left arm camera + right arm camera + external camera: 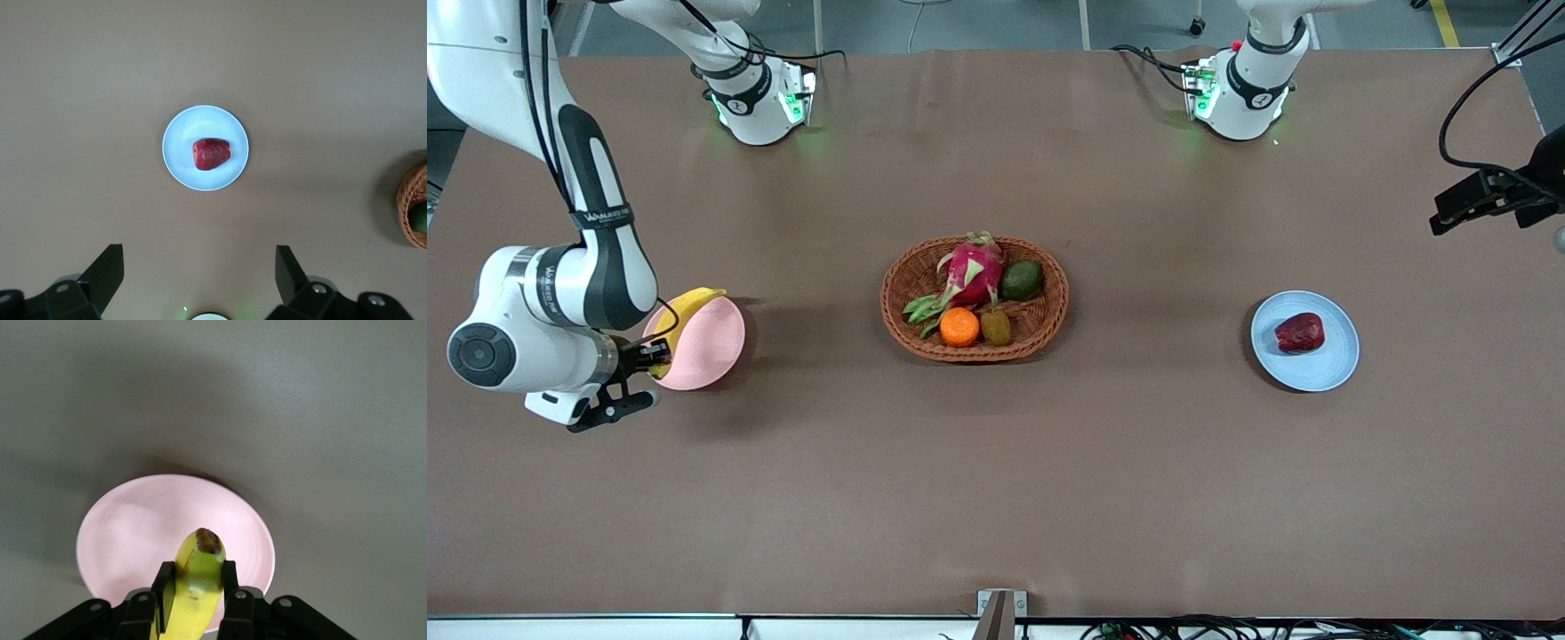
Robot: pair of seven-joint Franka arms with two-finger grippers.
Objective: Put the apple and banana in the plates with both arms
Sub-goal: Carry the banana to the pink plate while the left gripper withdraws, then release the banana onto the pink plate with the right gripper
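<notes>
The dark red apple [1299, 332] lies on the light blue plate [1319, 373] toward the left arm's end of the table. My left gripper [200, 257] is open and empty, high over that plate [193, 127] and apple [211, 153]; in the front view only its dark hand [1494, 196] shows at the edge. My right gripper [654, 360] is shut on the yellow banana [689, 311] and holds it just over the pale pink plate [716, 347]. In the right wrist view the fingers [230, 577] clamp the banana [197, 587] above the pink plate [133, 527].
An oval wicker basket [898, 311] stands mid-table between the plates. It holds a pink dragon fruit [974, 271], an orange [959, 326], an avocado [1022, 280] and a kiwi [996, 327]. Its rim shows in the left wrist view [410, 200].
</notes>
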